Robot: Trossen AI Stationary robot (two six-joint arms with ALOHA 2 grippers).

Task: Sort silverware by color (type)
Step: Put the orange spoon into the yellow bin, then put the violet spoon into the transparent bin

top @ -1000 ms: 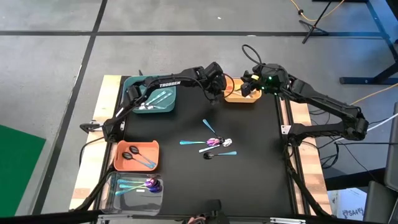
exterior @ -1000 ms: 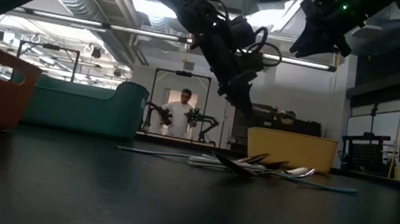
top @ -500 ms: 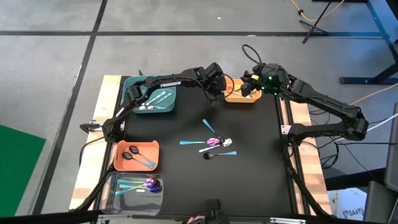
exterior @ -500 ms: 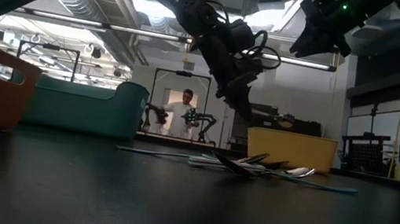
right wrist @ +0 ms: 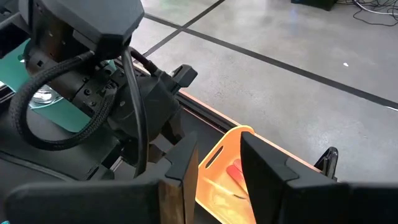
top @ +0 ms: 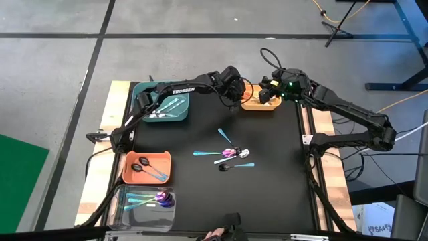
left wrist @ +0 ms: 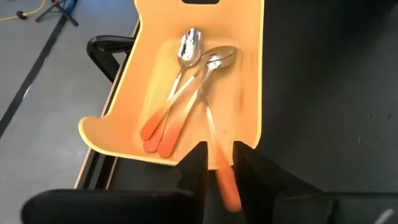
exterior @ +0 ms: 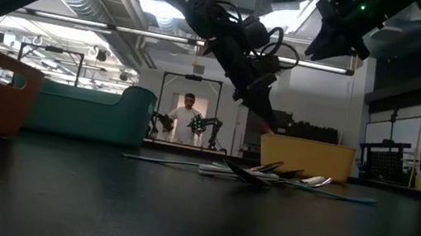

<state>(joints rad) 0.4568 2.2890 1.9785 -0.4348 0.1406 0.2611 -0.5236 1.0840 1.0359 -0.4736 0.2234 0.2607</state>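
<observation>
Matt black table top (top: 267, 187) edged with pale bare wood (top: 324, 127). Smooth, slightly glossy plastic bins: yellow-orange bin (left wrist: 249, 74), teal bin (top: 142, 90), orange bin (top: 128, 166) and clear bin (top: 120, 197). Spoons in the yellow-orange bin (left wrist: 186, 53) have polished, mirror-bright metal bowls and smooth orange handles; both grippers' fingers (left wrist: 198, 171) are matt black.
</observation>
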